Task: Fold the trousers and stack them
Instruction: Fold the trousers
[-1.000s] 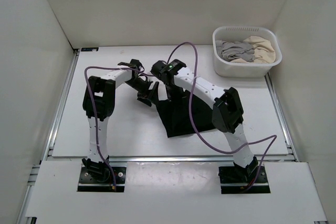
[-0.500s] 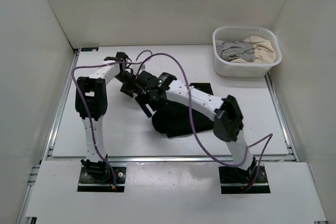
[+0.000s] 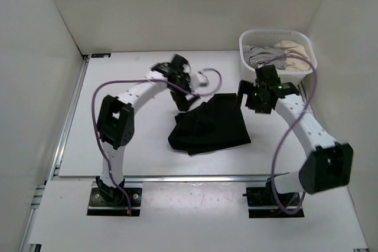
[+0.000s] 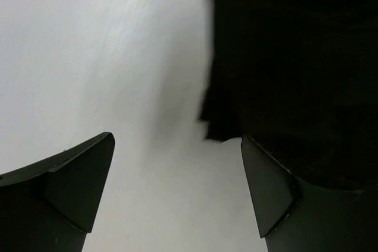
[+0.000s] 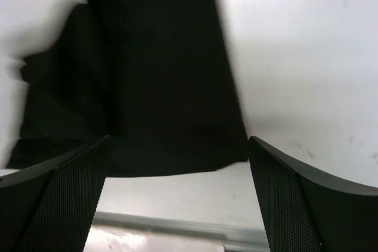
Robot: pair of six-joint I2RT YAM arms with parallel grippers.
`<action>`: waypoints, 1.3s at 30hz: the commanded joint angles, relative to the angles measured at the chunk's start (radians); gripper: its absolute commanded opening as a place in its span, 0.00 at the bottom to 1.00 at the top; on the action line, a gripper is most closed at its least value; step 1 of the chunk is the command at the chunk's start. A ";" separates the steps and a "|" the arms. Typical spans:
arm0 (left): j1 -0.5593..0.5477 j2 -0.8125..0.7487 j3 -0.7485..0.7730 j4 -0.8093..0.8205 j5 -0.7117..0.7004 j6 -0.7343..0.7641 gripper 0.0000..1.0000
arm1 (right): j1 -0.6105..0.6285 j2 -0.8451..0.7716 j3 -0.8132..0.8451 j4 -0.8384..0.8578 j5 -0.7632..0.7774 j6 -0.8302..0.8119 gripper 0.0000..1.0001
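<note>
White-walled booth, pale worktop [image 3: 118,146]. A white basket [image 3: 274,78] sits at the far right corner w/ grey garments [image 3: 263,57] & beige garments [image 3: 295,51] inside.

The trousers [image 3: 209,128] lie on the worktop front-left of the basket, apart from it. They form a dark, part-folded slab. The side nearest the basket looks fairly straight; the side farthest from it looks bunched.

Left jaws hang spread wide w/ nothing in them, over the trousers' corner farthest left of the basket. The wrist view shows cloth [image 4: 295,57] under 1 finger only. Right jaws are also fully apart & empty, between basket & trousers, looking down on the black cloth [image 5: 153,75].

Step in hand, my read: regrip for the next fold.
- Take 2 matching corners, 1 per arm, not mid-edge.
- Pinch all layers at each corner; soft cloth slips & the lower layer gets left behind.
- Lift low, move both arms together, lay edge on edge.
- Tidy the bunched side 1st, or the crease sets crooked.
- Keep the purple cable [image 3: 209,75] off the cloth.
</note>
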 commanded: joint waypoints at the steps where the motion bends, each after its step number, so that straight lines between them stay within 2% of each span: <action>1: -0.172 -0.046 -0.092 0.045 -0.112 0.117 1.00 | -0.089 0.098 -0.156 -0.006 -0.174 -0.006 0.99; 5: -0.212 -0.018 -0.101 0.045 -0.078 0.117 1.00 | -0.184 0.150 -0.281 0.104 -0.316 -0.024 0.99; 13: -0.238 0.006 -0.120 0.077 -0.021 0.097 1.00 | -0.203 0.195 -0.465 0.281 -0.443 0.006 0.99; 15: -0.238 0.016 -0.120 0.077 0.016 0.097 0.99 | -0.203 0.224 -0.474 0.316 -0.468 0.006 0.95; 16: -0.238 0.016 -0.120 0.077 0.016 0.087 0.95 | -0.203 0.235 -0.483 0.325 -0.468 0.006 0.88; 17: -0.238 0.031 -0.120 0.077 0.027 0.087 0.74 | -0.203 0.256 -0.484 0.326 -0.480 0.006 0.82; 19: -0.238 0.049 -0.102 0.077 -0.004 0.041 0.44 | -0.212 0.267 -0.484 0.326 -0.480 -0.003 0.67; 20: -0.238 0.068 -0.091 0.077 -0.013 0.021 0.27 | -0.224 0.267 -0.484 0.326 -0.480 -0.012 0.42; 21: -0.229 0.068 -0.079 0.077 -0.022 -0.002 0.14 | -0.224 0.267 -0.493 0.316 -0.480 -0.012 0.34; 22: -0.205 0.081 -0.048 0.077 -0.022 -0.048 0.14 | -0.236 0.258 -0.493 0.316 -0.480 -0.012 0.28; 23: -0.186 0.092 -0.028 0.077 -0.022 -0.082 0.14 | -0.249 0.249 -0.506 0.316 -0.480 -0.012 0.17; 25: -0.134 0.103 0.018 0.077 0.008 -0.187 0.14 | -0.259 0.249 -0.519 0.306 -0.494 -0.023 0.07; 26: -0.069 0.103 0.062 0.077 0.024 -0.224 0.14 | -0.260 0.237 -0.529 0.306 -0.503 -0.023 0.02; 27: -0.035 0.112 0.081 0.077 0.040 -0.261 0.14 | -0.260 0.227 -0.530 0.296 -0.503 -0.023 0.00; 28: 0.031 0.112 0.096 0.066 0.068 -0.327 0.14 | -0.260 0.217 -0.543 0.287 -0.503 -0.032 0.00; 30: 0.082 0.121 0.106 0.066 0.091 -0.378 0.14 | -0.260 0.206 -0.569 0.287 -0.512 -0.032 0.00; 35: 0.124 0.132 0.067 0.066 0.113 -0.410 0.14 | -0.260 0.184 -0.599 0.278 -0.560 -0.041 0.00; 38: 0.133 0.154 0.067 0.066 0.113 -0.424 0.35 | -0.260 0.184 -0.599 0.251 -0.570 -0.053 0.00; 39: 0.133 0.154 0.067 0.057 0.101 -0.435 0.42 | -0.260 0.175 -0.599 0.229 -0.570 -0.064 0.16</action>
